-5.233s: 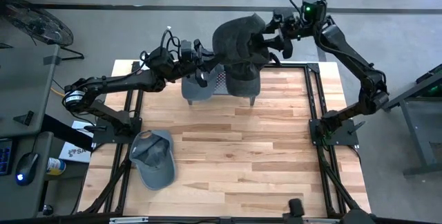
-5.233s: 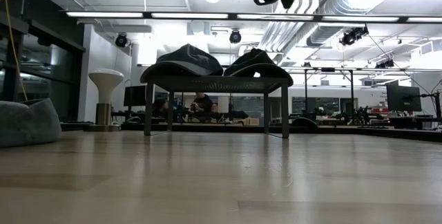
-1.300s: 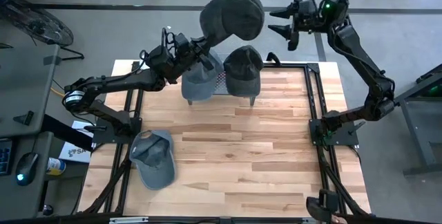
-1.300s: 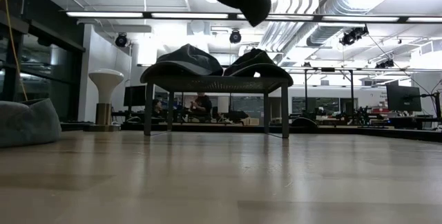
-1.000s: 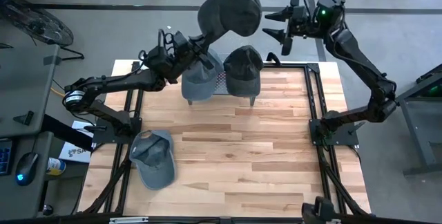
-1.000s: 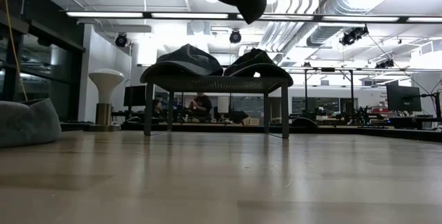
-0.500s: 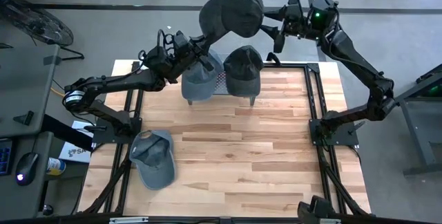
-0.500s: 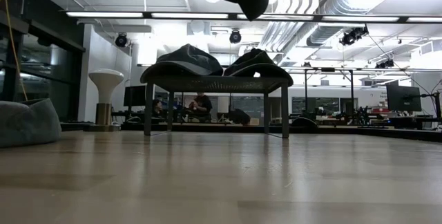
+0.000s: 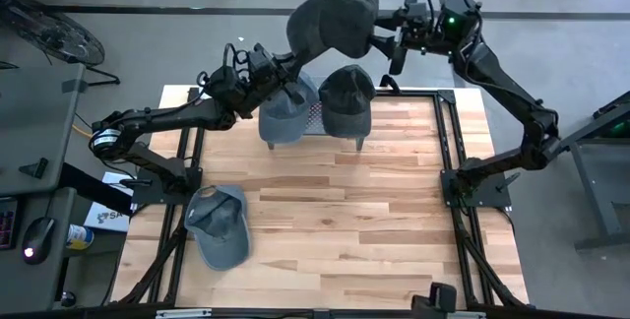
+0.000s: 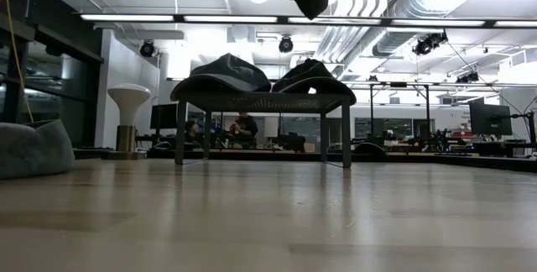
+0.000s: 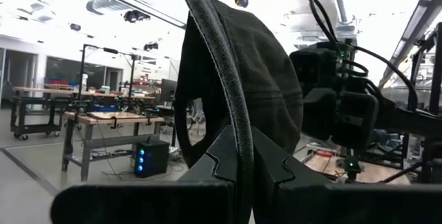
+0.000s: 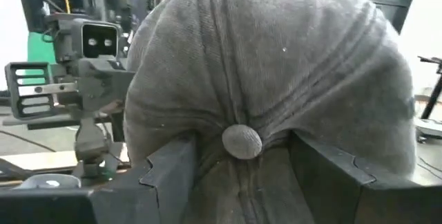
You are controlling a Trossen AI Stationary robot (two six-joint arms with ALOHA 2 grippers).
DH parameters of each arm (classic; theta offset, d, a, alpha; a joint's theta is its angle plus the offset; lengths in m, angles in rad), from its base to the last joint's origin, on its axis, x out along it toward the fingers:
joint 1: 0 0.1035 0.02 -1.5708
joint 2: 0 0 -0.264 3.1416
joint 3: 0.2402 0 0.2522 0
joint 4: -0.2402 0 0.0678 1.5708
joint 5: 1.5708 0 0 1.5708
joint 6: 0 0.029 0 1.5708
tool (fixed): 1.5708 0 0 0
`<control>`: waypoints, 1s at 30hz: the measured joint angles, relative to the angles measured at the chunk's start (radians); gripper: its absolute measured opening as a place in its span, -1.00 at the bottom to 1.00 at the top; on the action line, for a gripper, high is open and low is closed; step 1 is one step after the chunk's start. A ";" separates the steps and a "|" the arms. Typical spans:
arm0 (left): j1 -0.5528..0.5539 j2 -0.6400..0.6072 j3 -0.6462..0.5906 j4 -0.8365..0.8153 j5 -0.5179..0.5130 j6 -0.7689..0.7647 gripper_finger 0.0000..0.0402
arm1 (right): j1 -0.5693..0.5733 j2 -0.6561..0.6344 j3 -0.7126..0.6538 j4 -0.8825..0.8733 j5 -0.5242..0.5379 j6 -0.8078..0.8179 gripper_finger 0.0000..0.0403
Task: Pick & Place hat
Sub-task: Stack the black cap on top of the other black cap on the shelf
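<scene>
Hat [image 9: 333, 19] hangs high above the rack [image 9: 315, 120], pinched at its brim by our left gripper [image 9: 291, 61] — soft, light, floppy cloth. Our right gripper [image 9: 387, 35] stands wide around the crown; we judge the stiff brim the surer hold

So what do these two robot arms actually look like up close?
Both are slim, dark, jointed arms on black frames at the table's sides. Black cables loop along them. The left arm has a round silver-ringed joint near its base; the right arm shows a small green light near its wrist. Each ends in a gripper with two flat, angular dark fingers.
</scene>
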 joint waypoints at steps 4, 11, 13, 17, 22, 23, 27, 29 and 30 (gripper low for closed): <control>0.000 0.000 0.000 0.000 0.024 -0.004 -0.97 | 0.013 0.008 0.000 0.019 -0.047 -0.008 0.11; 0.000 0.000 0.000 -0.002 0.025 -0.023 -0.97 | 0.025 0.007 0.000 0.030 -0.047 -0.026 0.00; 0.000 0.000 0.000 -0.002 0.025 -0.023 -0.97 | 0.025 0.007 0.000 0.031 -0.039 -0.026 -0.09; 0.000 0.000 0.000 -0.003 0.025 -0.025 -0.97 | 0.025 0.007 0.000 0.031 -0.012 -0.026 -0.33; 0.000 0.000 0.000 -0.003 0.023 -0.031 -0.97 | 0.025 0.007 0.000 0.031 -0.025 -0.028 -0.64; 0.000 0.000 0.000 -0.003 0.021 -0.032 -0.97 | 0.025 0.007 0.000 0.031 -0.032 -0.030 -0.70; 0.000 0.000 0.000 -0.004 0.021 -0.033 -0.97 | 0.025 0.007 0.000 0.031 -0.065 -0.031 -0.93; 0.000 0.000 0.000 -0.008 0.021 -0.037 -0.97 | 0.025 0.007 0.000 0.034 -0.071 -0.032 -0.97; 0.000 0.000 0.000 -0.011 0.020 -0.045 -0.97 | 0.025 0.007 0.000 0.038 -0.070 -0.030 -0.98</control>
